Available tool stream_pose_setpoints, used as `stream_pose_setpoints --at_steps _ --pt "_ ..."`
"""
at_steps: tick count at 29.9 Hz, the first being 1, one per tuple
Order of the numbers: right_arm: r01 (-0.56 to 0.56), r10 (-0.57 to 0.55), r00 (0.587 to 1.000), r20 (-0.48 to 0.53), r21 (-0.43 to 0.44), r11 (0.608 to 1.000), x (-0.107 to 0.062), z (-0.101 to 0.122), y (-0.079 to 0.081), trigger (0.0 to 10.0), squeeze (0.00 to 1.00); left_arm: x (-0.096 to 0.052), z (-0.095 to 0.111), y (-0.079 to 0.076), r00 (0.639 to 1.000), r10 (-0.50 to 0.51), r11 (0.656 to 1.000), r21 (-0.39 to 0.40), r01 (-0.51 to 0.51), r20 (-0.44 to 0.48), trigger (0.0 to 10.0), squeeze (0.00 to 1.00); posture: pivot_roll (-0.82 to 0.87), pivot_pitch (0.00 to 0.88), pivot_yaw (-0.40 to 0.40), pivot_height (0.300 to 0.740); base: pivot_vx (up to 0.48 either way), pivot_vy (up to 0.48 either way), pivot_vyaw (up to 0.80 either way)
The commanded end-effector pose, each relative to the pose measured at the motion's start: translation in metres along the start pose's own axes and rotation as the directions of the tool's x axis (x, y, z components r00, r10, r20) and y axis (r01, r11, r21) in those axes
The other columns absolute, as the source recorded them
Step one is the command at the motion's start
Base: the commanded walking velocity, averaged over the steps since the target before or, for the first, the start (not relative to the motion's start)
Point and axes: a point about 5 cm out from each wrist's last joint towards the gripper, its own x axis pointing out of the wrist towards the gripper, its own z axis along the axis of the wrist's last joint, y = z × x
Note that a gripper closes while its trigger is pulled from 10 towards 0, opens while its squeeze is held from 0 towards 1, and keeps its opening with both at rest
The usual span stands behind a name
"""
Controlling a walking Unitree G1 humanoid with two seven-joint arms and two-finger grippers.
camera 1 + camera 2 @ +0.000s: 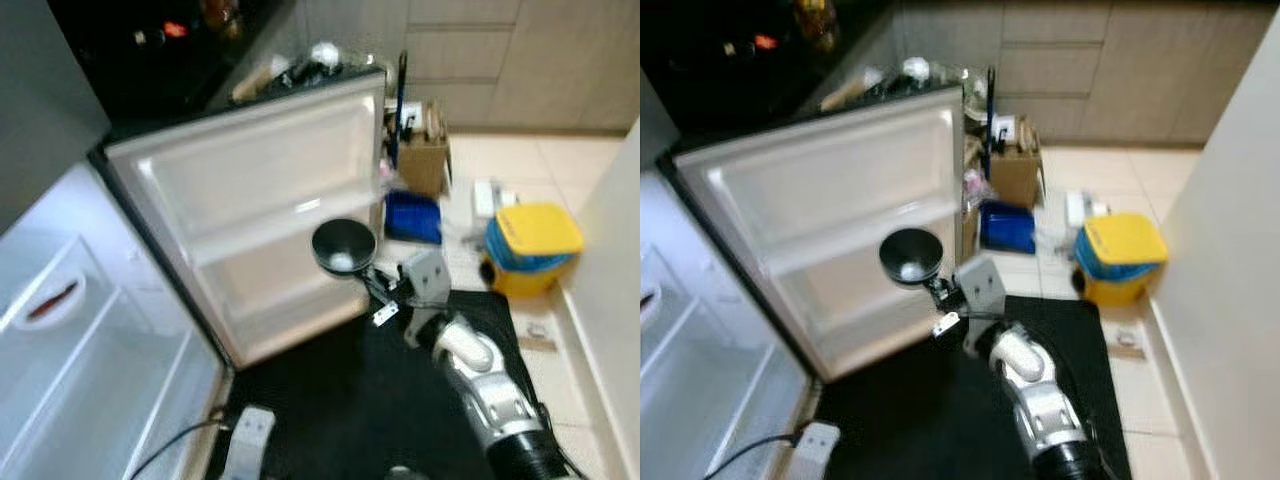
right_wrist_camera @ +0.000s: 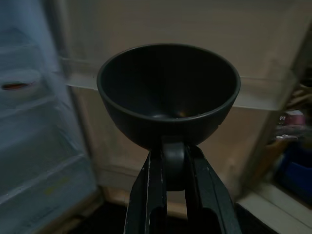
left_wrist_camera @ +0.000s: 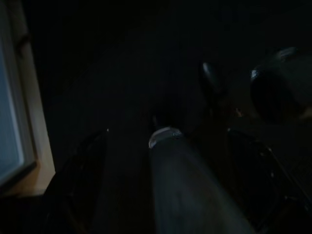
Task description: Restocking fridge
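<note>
Right gripper (image 2: pixel 173 161) is clamped on a dark bowl (image 1: pixel 343 245), both black fingers (image 2: pixel 146 195) pinched together on its handle, rim up and roughly level. Bowl hangs in the air in front of the open fridge door (image 1: pixel 260 200), near the door's inner shelf rail, not touching it as far as I can tell. Light reflects off the bottom of the bowl in the head views; in the wrist view I only see a small glint, so the bowl looks empty. Handling guess: rigid, smooth, probably ceramic or hard plastic, light to moderate weight, breakable if dropped on the tile. A smooth handle is slippery for a two-finger pinch, and the grip is off-centre, so the bowl can pivot or tip if swung fast. Keep it level, move slow. Better hold would be across the rim wall with one finger inside and one outside; current hold looks adequate for a short carry. Fridge interior (image 1: pixel 90 360) is to the robot's left, white shelves lit, a small dish (image 1: pixel 48 302) with something red on one shelf. Left arm hangs idle; left wrist view is very dark, fingers (image 3: pixel 78 180) faintly visible as two dark shapes well apart. Floor clutter beyond: yellow bin (image 1: pixel 530 245), blue box (image 1: pixel 412 215), cardboard box (image 1: pixel 422 155).
</note>
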Motion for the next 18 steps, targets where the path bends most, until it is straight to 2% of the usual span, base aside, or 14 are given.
stream_pose_setpoints --at_steps 1,12,18 --pt "-0.020 0.020 0.999 0.036 0.012 1.000 0.003 0.006 0.005 10.0 0.00 -0.002 -0.010 0.001 0.999 0.003 1.000 -0.001 -0.003 -0.034 10.0 0.00 -0.22 0.081 0.050 0.740 0.375 0.000 0.00" --pt "-0.030 0.030 0.999 0.045 0.008 1.000 0.003 0.010 0.003 10.0 0.00 -0.001 -0.009 0.000 0.999 0.000 1.000 0.003 0.000 -0.033 10.0 0.00 -0.22 0.076 0.047 0.740 0.375 0.000 0.00" --pt "-0.036 0.036 0.996 0.080 0.004 0.999 0.002 0.020 -0.004 10.0 0.00 -0.001 -0.009 -0.001 0.999 -0.001 1.000 0.002 0.001 -0.034 10.0 0.00 -0.22 0.076 0.048 0.740 0.359 0.000 0.00"
